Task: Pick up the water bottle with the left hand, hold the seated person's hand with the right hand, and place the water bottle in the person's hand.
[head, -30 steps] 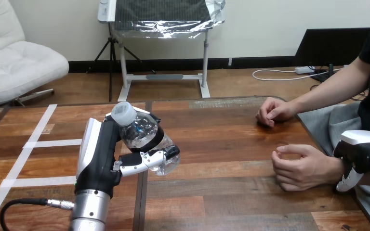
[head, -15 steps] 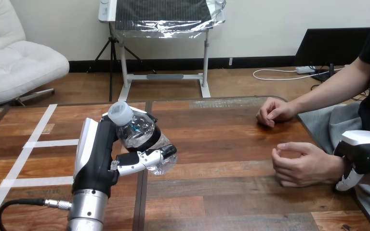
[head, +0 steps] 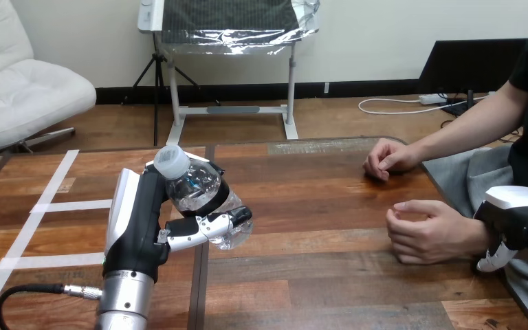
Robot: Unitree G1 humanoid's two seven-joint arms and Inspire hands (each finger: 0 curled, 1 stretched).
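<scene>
- The left hand (head: 141, 223) is above the left half of the table (head: 316, 227). It is closed round the water bottle (head: 203, 192), with the thumb (head: 210, 227) curled across the clear body.
- The water bottle is lifted off the wood and tilted, its white cap (head: 172, 161) pointing up and to the left and its base leaning right toward the person.
- The right hand (head: 515, 216) is at the table's right edge, just beside the person's wrist (head: 478, 237) and on its outer side. I cannot tell whether it grips the wrist or only rests against it.
- The person's near hand (head: 426, 234) lies on the wood close to the right edge, loosely curled, with its opening turned toward the bottle.
- The person's far hand (head: 387, 159) rests near the table's far right corner, well apart from the bottle.
- A broad stretch of bare wood lies between the bottle and the person's near hand.
- White tape strips (head: 55, 205) cross the table's left part, behind and beside the left forearm.
</scene>
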